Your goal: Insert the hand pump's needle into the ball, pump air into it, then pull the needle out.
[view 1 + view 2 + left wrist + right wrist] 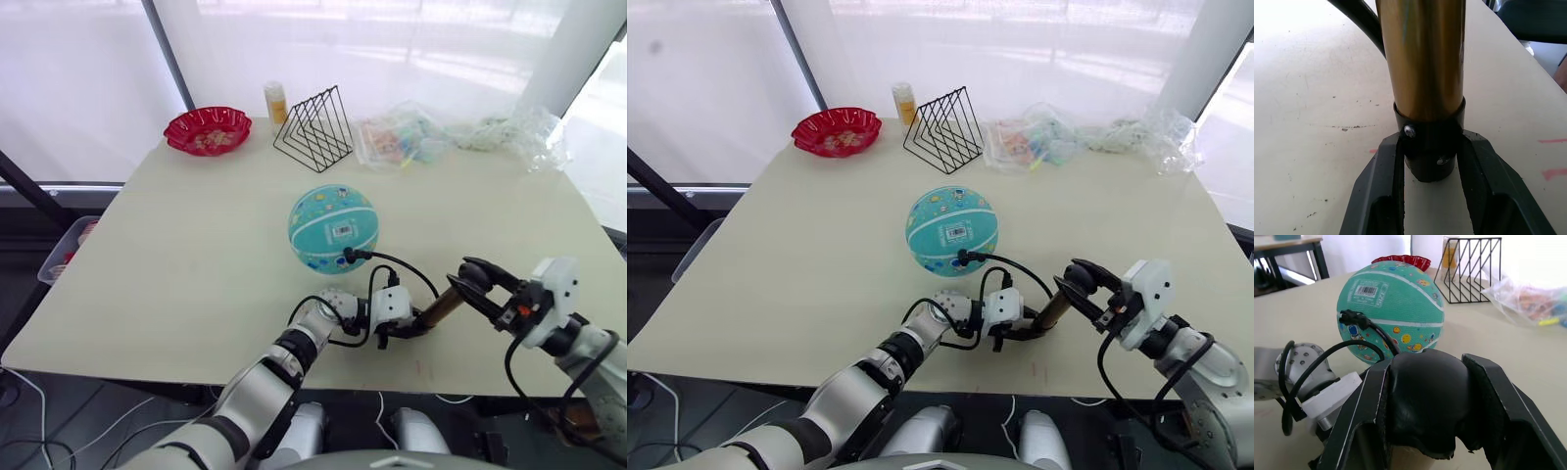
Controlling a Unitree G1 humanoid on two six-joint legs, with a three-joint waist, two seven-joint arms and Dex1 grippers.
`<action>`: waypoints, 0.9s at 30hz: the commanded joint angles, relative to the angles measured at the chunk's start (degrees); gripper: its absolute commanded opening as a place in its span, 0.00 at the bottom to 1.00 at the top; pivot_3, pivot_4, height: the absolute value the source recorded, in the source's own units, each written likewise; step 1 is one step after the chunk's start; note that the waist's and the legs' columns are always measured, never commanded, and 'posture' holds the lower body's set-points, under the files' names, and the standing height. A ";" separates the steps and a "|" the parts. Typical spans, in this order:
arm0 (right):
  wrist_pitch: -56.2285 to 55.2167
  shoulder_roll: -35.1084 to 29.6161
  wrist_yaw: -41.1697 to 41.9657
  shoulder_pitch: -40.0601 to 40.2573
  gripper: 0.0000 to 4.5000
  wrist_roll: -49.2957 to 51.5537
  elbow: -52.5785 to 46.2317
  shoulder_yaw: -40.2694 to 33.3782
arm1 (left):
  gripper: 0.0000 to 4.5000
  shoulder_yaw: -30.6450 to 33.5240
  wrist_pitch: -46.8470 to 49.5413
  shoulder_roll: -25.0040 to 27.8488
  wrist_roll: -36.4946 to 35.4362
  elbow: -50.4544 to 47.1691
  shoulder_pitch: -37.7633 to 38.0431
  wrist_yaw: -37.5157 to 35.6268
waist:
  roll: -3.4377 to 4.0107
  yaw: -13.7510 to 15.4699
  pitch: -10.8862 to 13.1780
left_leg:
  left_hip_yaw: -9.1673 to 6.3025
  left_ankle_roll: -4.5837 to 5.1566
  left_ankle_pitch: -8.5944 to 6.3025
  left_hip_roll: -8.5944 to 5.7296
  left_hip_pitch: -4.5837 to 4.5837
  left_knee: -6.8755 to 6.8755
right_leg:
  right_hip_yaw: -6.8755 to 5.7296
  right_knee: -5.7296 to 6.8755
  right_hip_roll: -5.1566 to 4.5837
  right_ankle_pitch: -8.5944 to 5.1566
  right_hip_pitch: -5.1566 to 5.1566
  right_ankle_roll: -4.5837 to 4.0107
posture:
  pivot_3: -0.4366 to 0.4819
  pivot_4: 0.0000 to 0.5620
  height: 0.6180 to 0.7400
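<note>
Jaws of both grippers clamp the hand pump (443, 305); ball (332, 229) label shows a barcode.

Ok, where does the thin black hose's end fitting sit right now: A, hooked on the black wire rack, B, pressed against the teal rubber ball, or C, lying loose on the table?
B: the thin black hose ends at a fitting against the teal rubber ball.

Count on counter (196, 255): 1 ball (332, 228), 1 hand pump (443, 305), 1 red dish (207, 130), 1 wire rack (314, 128), 1 yellow bottle (276, 102), 2 plastic bags (402, 136).
</note>
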 commanded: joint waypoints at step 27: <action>-0.24 -3.16 1.53 2.41 0.36 -6.37 7.55 5.58 | 0.23 -3.24 2.83 1.98 4.78 5.45 2.93 -1.35 | -1.11 -0.78 -0.50 | -0.01 0.00 -0.03 0.02 0.15 -0.05 | -0.05 -0.02 -0.01 -0.04 0.08 0.07 | 0.48 0.27 1.00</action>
